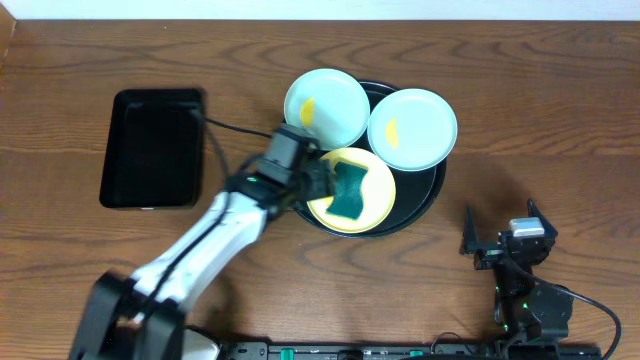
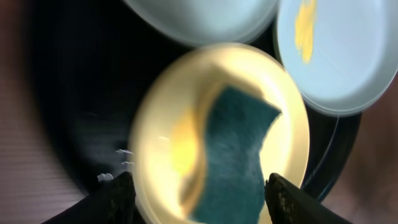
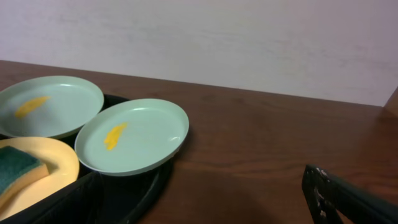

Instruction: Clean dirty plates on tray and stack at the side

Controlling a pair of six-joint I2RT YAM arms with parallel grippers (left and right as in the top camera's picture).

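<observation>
Barely started: the blue plates (image 1: 325, 105) are sitting smeared on the tray (image 1: 425, 200), the yellow plate (image 1: 383, 190) is carrying the sponge (image 1: 350, 192), the left tool (image 2: 199, 190) is hanging spread around it without gripping, and the right tool (image 1: 498, 222) is idling wide open.

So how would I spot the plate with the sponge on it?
On the wooden table, find the large round black tray holding three small plates. The one at the tray's front edge, nearest the robot, is the pale yellow plate, with a dark green sponge lying on it. The two light blue plates behind it carry only a yellow smear each.
</observation>
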